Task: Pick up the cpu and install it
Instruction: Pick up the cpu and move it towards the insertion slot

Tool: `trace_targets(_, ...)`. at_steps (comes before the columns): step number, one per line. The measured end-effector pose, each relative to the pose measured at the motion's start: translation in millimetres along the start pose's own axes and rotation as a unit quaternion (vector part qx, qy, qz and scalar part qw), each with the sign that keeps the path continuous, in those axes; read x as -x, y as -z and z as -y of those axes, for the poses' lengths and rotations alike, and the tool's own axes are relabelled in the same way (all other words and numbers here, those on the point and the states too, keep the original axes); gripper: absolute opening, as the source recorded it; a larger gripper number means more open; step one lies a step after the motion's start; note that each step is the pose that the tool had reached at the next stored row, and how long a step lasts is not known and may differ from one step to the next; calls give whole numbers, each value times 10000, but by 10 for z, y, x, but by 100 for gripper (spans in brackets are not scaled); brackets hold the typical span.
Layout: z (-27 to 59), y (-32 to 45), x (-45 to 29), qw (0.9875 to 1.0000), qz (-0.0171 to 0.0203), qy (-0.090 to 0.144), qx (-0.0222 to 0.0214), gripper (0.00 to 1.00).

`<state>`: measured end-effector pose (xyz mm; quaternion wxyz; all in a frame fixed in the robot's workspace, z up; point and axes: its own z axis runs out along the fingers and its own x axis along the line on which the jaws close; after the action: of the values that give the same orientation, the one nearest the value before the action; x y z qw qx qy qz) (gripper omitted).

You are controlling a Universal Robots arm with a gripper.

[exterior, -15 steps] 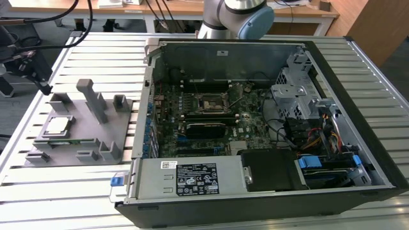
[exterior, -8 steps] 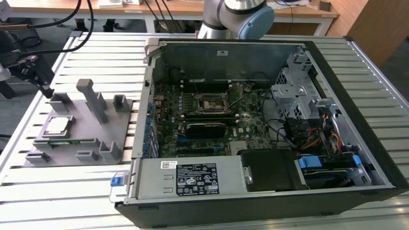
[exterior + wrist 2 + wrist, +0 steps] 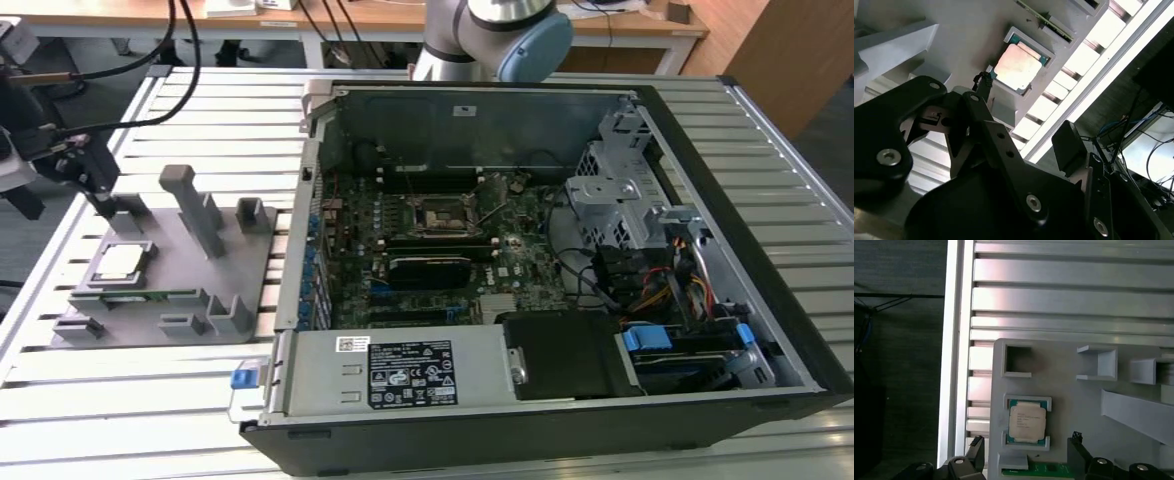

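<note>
Over at nine o'clock in the exterior view, on that view's left, the cpu is lying flat in a shallow pocket of the grey tray, its silver top facing up. The tray is resting on the slatted surface, just beside the open computer case at its three o'clock. The hand is hanging over the tray's far end, toward twelve o'clock from the cpu and apart from it.

In the first wrist view the hand is spreading wide, its black fingers standing on either side of the cpu and gripping nothing. The second wrist view is showing the cpu seated in the same pocket, beyond the dark linkages.

Inside the case, the motherboard socket is sitting near the centre of the board, well apart from the cpu.
</note>
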<state>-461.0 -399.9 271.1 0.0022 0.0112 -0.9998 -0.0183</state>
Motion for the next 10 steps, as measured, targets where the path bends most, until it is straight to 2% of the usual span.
trace_targets(1,5,-18,0,10000,0,9,0,80)
trace_targets(2,11,-36,0,10000,-1,23,0,74)
trace_targets(8,29,-127,-1,9998,-7,189,-4,74)
trace_targets(10,30,-153,0,9998,-8,201,-21,74)
